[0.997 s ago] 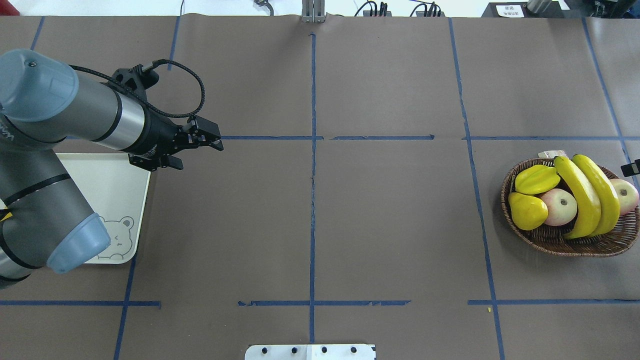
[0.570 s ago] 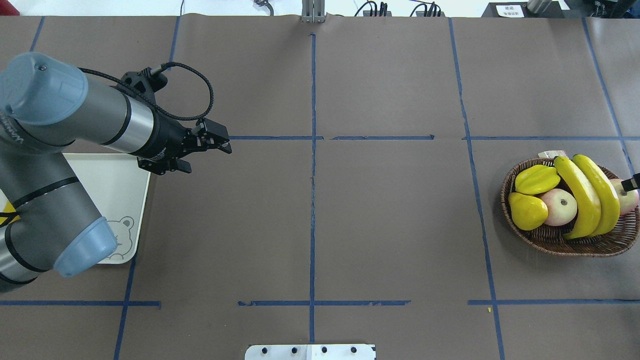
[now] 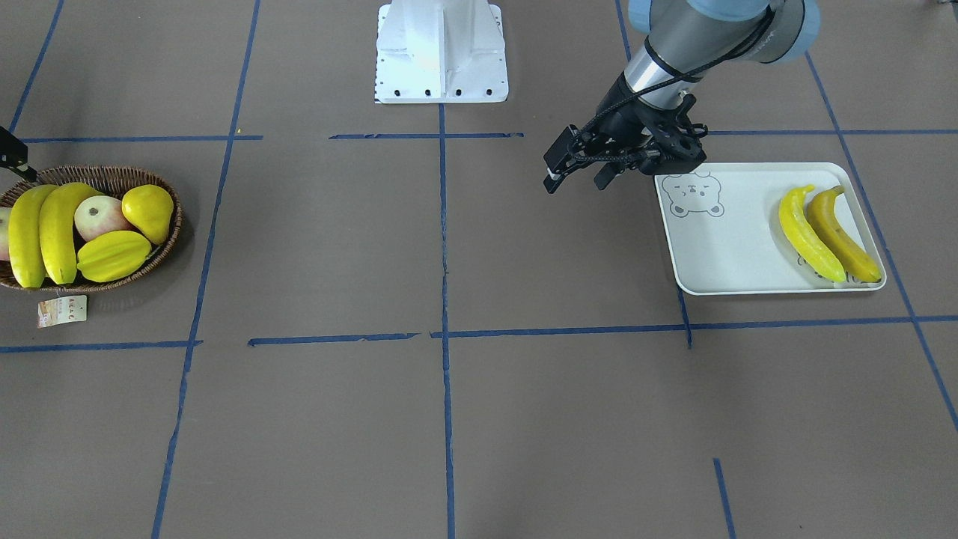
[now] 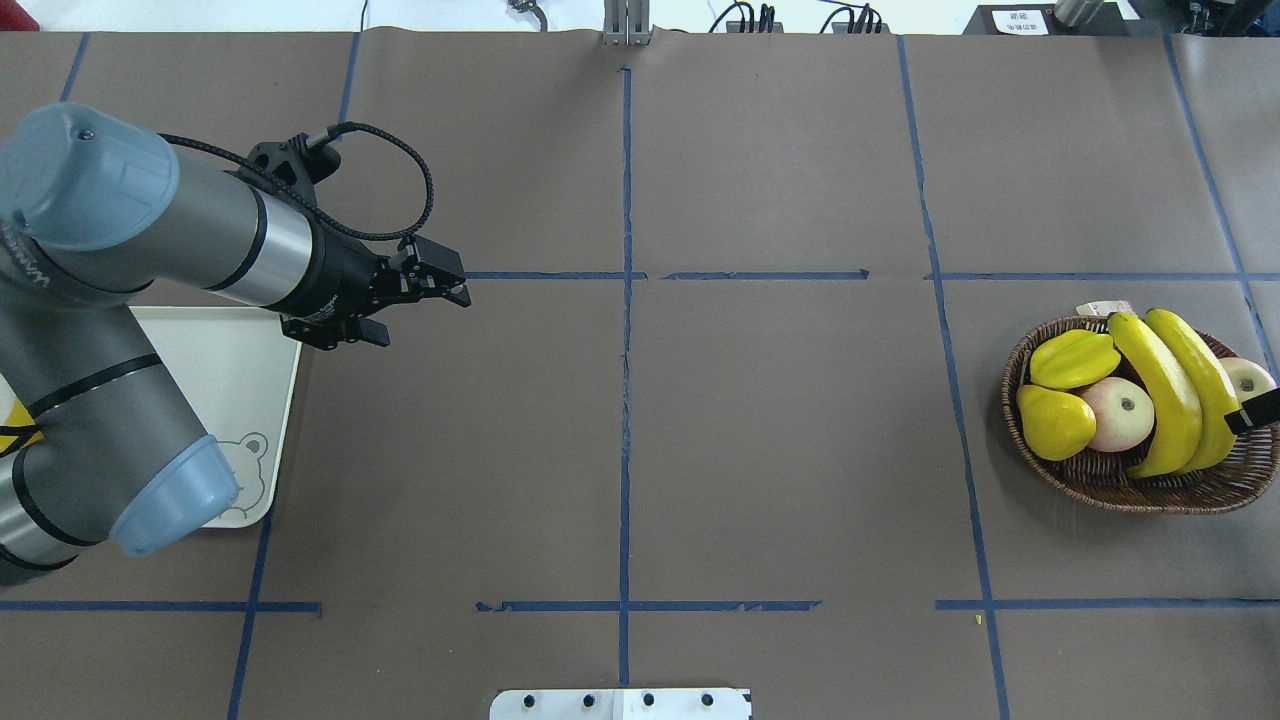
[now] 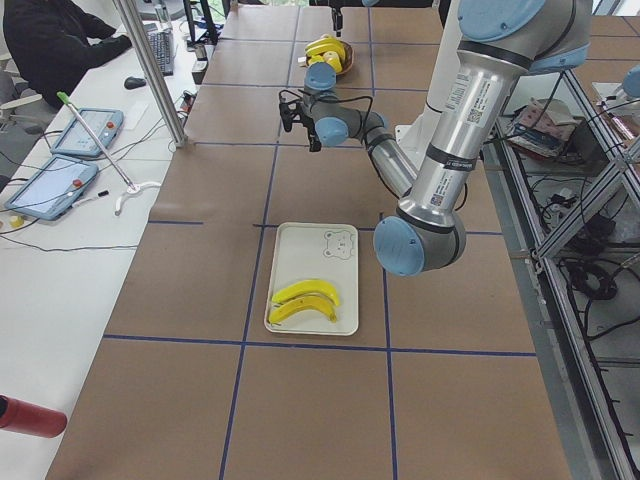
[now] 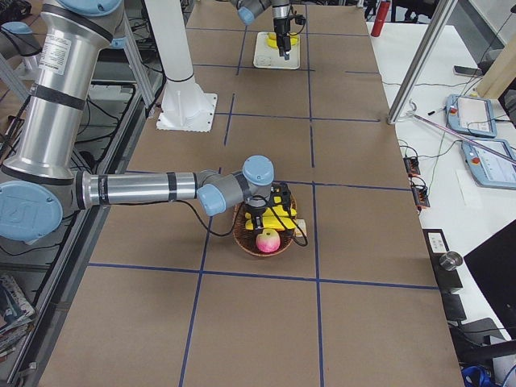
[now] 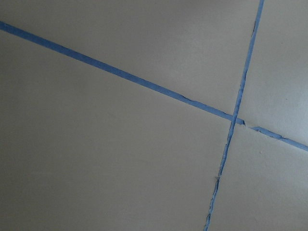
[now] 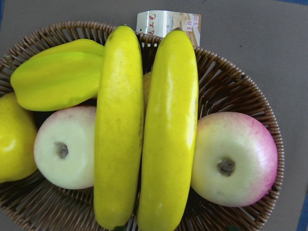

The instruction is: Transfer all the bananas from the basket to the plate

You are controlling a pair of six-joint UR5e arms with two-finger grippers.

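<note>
Two yellow bananas [image 4: 1150,390] [image 4: 1195,385] lie side by side across the brown wicker basket [image 4: 1140,492] at the table's right; they fill the right wrist view [image 8: 144,139]. Two more bananas, both yellow [image 3: 807,236], lie on the pale bear plate [image 3: 733,247]. My left gripper [image 4: 455,285] is open and empty, above the table just right of the plate. My right gripper [image 6: 278,200] hovers over the basket's right side. Only a black tip of it [image 4: 1262,410] shows overhead, and I cannot tell whether it is open.
The basket also holds a starfruit [image 4: 1075,358], a yellow pear [image 4: 1055,422] and two apples [image 4: 1120,412] [image 4: 1248,378]. A paper tag [image 3: 62,311] lies beside the basket. The white robot base [image 3: 440,52] stands at the near table edge. Blue tape lines cross the brown table.
My left gripper has barely moved, still just right of the plate. The right gripper's black tip has come in over the basket's right edge, down past the right apple.
</note>
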